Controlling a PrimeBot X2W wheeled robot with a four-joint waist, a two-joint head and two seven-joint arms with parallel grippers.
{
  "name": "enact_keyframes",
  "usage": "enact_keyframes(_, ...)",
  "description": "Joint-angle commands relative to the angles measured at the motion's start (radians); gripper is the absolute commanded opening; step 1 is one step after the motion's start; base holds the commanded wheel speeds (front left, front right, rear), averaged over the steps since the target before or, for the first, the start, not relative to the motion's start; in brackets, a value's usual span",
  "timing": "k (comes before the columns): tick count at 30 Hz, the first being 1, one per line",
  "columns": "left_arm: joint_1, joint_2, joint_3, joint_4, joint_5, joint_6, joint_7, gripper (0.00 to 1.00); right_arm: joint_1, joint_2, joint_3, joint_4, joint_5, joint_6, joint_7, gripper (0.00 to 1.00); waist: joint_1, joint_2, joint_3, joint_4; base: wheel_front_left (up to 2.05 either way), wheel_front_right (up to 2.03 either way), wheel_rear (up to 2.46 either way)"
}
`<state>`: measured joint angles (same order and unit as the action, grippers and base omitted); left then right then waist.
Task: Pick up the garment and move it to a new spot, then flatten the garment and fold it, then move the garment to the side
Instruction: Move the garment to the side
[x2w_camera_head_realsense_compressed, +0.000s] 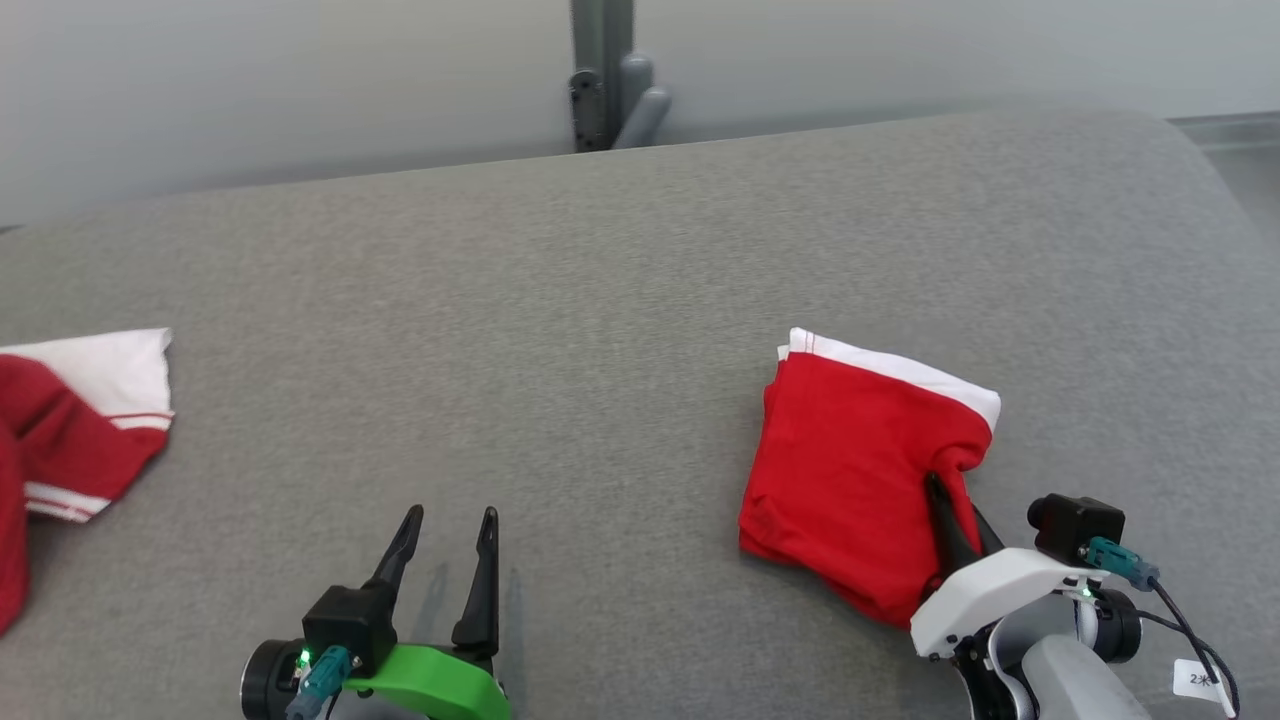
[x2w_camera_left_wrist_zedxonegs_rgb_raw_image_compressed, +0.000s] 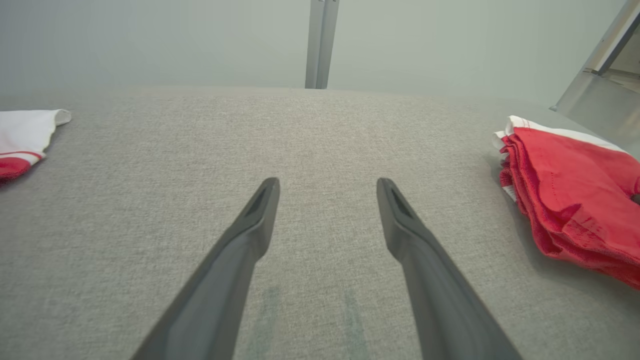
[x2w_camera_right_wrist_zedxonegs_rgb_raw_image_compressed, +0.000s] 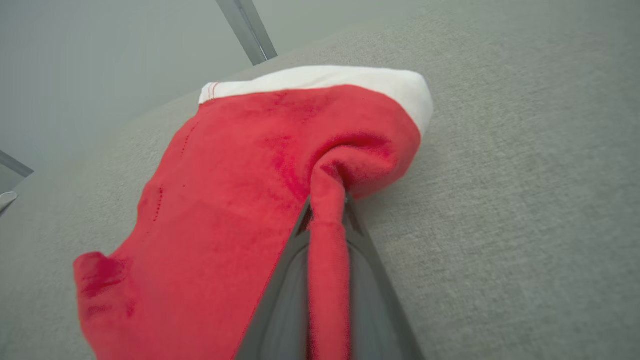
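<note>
The garment (x2w_camera_head_realsense_compressed: 850, 470) lies folded into a compact red block on the right part of the grey table (x2w_camera_head_realsense_compressed: 600, 300), with a white band (x2w_camera_head_realsense_compressed: 900, 368) along its far edge. Its layered edges show stacked on the side facing the left arm in the left wrist view (x2w_camera_left_wrist_zedxonegs_rgb_raw_image_compressed: 570, 175).

The right jaws reach in from the near right corner of the block and are pressed together on a raised ridge of red cloth. In the right wrist view, that ridge runs up between the two dark fingers (x2w_camera_right_wrist_zedxonegs_rgb_raw_image_compressed: 285, 280) and bunches into a pucker just beyond their tips. The rest of the garment (x2w_camera_right_wrist_zedxonegs_rgb_raw_image_compressed: 225, 200) spreads out flat to that view's left. Whether the block is lifted off the table at the pinch cannot be told.

The left jaws stand spread wide and hold nothing. Their fingers (x2w_camera_left_wrist_zedxonegs_rgb_raw_image_compressed: 240, 250) hang over bare table at the lower left of the head view, well apart from the garment.

A second shirt (x2w_camera_head_realsense_compressed: 80, 420), red with a white sleeve and striped trim, lies loose at the table's far left edge, well apart from both arms. A grey post (x2w_camera_head_realsense_compressed: 603, 70) rises behind the table's far edge.
</note>
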<state>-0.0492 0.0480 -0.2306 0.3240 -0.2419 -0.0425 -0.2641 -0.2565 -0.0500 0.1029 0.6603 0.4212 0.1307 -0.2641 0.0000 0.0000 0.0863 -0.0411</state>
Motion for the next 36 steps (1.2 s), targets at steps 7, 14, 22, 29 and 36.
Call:
enact_keyframes(7,-0.044,0.005,-0.019,0.009,-0.001,-0.003,0.0,1.0,0.0,-0.002,0.052,-0.005,0.045,0.0,0.0,0.0,0.0,0.0,-0.004,-0.254,0.0,0.0,0.0)
enact_keyframes(14,-0.082,0.005,-0.001,0.018,0.059,-0.028,0.0,1.0,-0.11,-0.067,0.077,0.038,0.018,0.0,0.0,0.0,0.0,0.0,0.091,-0.115,0.0,0.0,0.0)
enact_keyframes(22,-0.127,0.005,0.067,-0.018,0.114,-0.043,0.0,1.0,-0.308,-0.232,0.086,0.229,-0.001,-0.001,0.0,0.0,0.0,0.0,0.231,0.056,0.0,0.0,0.0)
enact_keyframes(29,-0.146,0.004,0.09,-0.055,0.132,-0.051,0.0,1.0,-0.449,-0.371,0.046,0.415,-0.023,-0.001,0.0,0.0,0.0,0.0,0.295,0.142,0.0,0.0,0.0)
enact_keyframes(36,-0.156,0.004,0.094,-0.084,0.137,-0.053,0.0,1.0,-0.572,-0.498,0.02,0.548,-0.065,-0.001,0.002,0.0,0.0,0.0,0.342,0.183,0.0,0.0,0.0)
